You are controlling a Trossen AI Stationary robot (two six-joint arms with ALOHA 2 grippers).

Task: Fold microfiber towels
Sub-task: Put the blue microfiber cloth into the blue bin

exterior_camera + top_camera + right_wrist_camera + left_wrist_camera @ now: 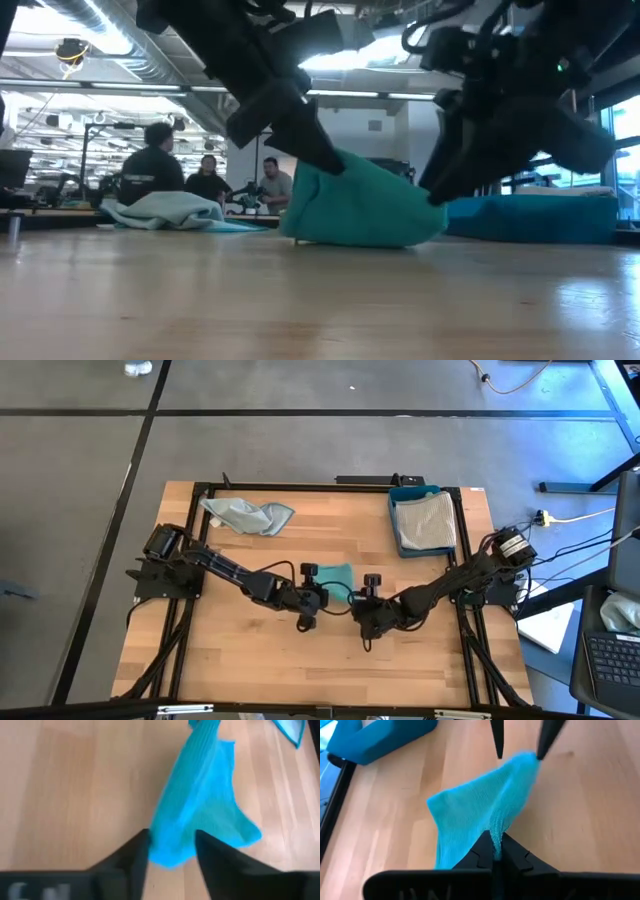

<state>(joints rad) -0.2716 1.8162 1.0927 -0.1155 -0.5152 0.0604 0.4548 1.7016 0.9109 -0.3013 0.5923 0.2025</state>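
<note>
Left fingers clamped on teal towel | right fingers apart around it | blue tray well apart

Teal towel, pale grey-green towel, blue tray, light wood table

Centre of table crowded: both arms converge there, left gripper and right gripper close either side of the teal towel, little gap between them. Far left corner taken by a crumpled pale towel; far right corner by the blue tray with a grey towel in it. Bare wood between those two along the far edge, and across the whole near half of the table. Black frame rails line the table's edges.
</note>
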